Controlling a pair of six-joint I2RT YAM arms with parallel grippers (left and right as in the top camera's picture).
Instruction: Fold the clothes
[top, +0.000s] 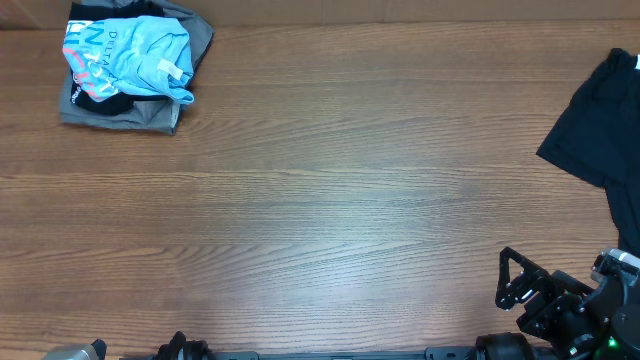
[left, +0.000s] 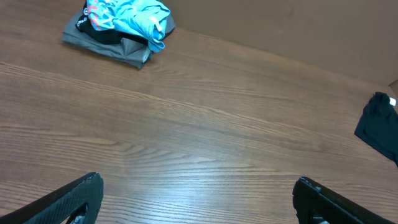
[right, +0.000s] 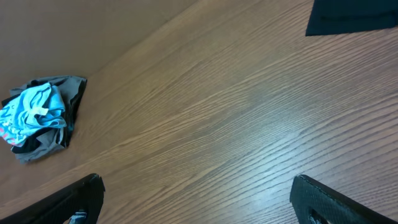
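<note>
The light blue T-shirt (top: 135, 55) with white lettering and red-orange print lies crumpled on top of a grey garment (top: 120, 112) and a black one at the table's far left corner. The pile also shows in the left wrist view (left: 134, 15) and the right wrist view (right: 34, 112). My left gripper (left: 199, 199) is open and empty over bare wood near the front edge. My right gripper (right: 196, 199) is open and empty too, and it sits at the front right in the overhead view (top: 512, 280). Both are far from the pile.
A black garment (top: 600, 120) lies spread at the table's right edge, partly out of view; it also shows in the left wrist view (left: 379, 127) and the right wrist view (right: 351, 15). The wooden table (top: 330, 200) stretches between the two heaps.
</note>
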